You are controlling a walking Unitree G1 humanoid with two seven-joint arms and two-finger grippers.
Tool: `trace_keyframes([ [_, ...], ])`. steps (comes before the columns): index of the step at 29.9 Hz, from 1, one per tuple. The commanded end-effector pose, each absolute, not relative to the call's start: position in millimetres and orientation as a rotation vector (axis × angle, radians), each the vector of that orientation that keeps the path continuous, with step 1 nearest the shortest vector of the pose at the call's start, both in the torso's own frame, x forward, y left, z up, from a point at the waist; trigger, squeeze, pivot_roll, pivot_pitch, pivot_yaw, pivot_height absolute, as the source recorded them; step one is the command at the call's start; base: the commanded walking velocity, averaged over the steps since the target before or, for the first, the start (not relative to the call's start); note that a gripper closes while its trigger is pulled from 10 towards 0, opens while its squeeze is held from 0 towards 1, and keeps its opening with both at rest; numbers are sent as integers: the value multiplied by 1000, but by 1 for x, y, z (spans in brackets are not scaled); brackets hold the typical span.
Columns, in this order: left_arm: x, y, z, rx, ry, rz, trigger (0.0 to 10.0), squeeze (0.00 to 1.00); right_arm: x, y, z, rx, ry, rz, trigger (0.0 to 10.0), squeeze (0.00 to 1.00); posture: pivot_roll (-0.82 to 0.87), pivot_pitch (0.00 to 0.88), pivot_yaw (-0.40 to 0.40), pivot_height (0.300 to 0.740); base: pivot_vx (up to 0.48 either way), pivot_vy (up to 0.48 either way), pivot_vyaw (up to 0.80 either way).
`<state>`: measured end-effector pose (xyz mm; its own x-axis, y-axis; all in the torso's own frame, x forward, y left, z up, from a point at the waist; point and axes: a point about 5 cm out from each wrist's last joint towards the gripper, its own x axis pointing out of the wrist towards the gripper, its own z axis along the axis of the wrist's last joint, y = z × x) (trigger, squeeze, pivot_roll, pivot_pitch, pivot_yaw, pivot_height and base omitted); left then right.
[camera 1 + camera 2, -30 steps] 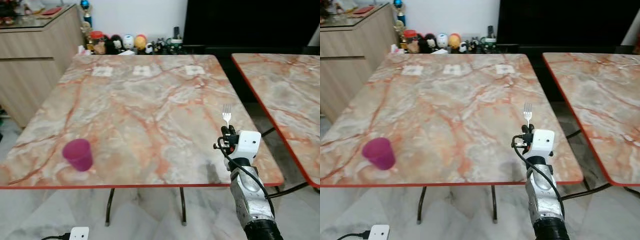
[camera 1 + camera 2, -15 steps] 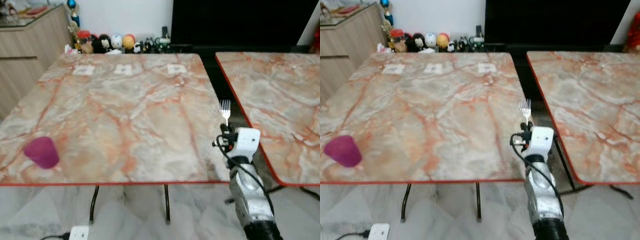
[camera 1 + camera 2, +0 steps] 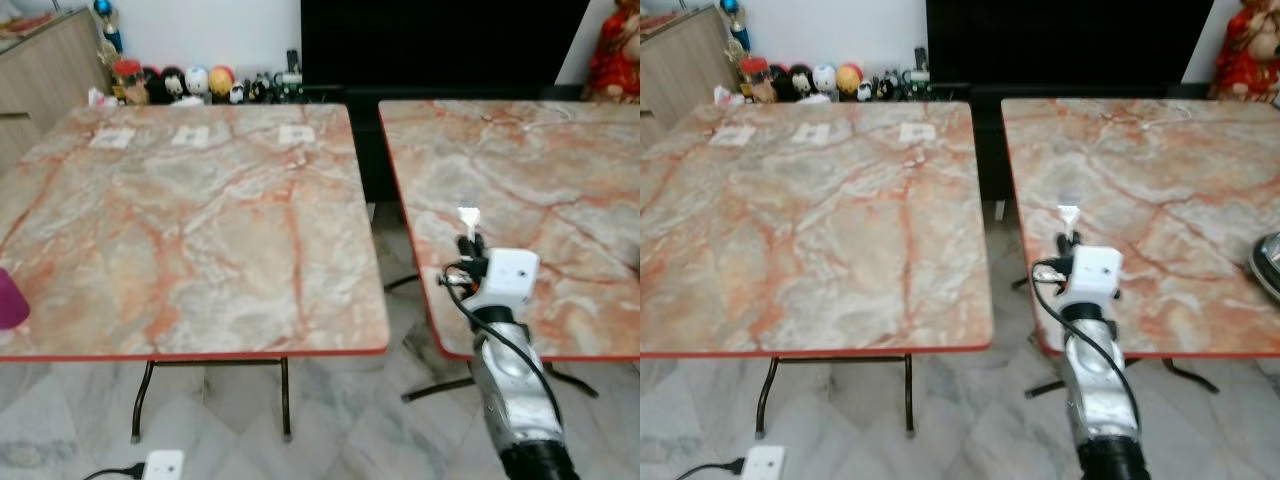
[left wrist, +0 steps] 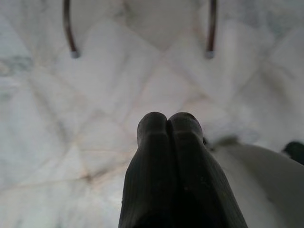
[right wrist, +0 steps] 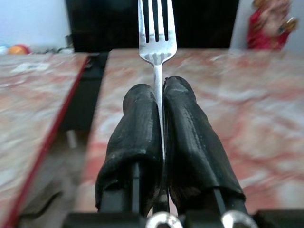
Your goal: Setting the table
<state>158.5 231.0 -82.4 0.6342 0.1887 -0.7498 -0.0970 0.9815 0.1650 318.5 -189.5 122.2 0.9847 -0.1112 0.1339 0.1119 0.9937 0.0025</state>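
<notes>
Silver right arm rises from the near edge, its right claw [image 3: 469,243] pinching a fork [image 5: 157,35] by the handle, prongs up, over the near left corner of the right-hand desk [image 3: 560,170]. The left claw [image 4: 167,124] hangs over the pale tiled floor [image 4: 95,118], its fingers pressed together. The left claw's white housing hangs above the floor in front of the left-hand desk [image 3: 190,220]. A pink cup [image 3: 8,298] stands at that desk's near left edge. Small figurines [image 3: 170,82] line the far wall.
</notes>
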Motion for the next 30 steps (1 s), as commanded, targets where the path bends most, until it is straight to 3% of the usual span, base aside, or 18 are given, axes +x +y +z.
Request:
trace_keyframes([
  [1,155,238,-82,124,883,175,10000,0,321,-181,127,6,-155,-92,10000,0,2,0,-2,740,0,-439,0],
  [30,156,237,-82,125,882,169,10000,0,321,-192,132,-8,-165,-135,10000,0,-12,0,3,740,0,-439,0],
])
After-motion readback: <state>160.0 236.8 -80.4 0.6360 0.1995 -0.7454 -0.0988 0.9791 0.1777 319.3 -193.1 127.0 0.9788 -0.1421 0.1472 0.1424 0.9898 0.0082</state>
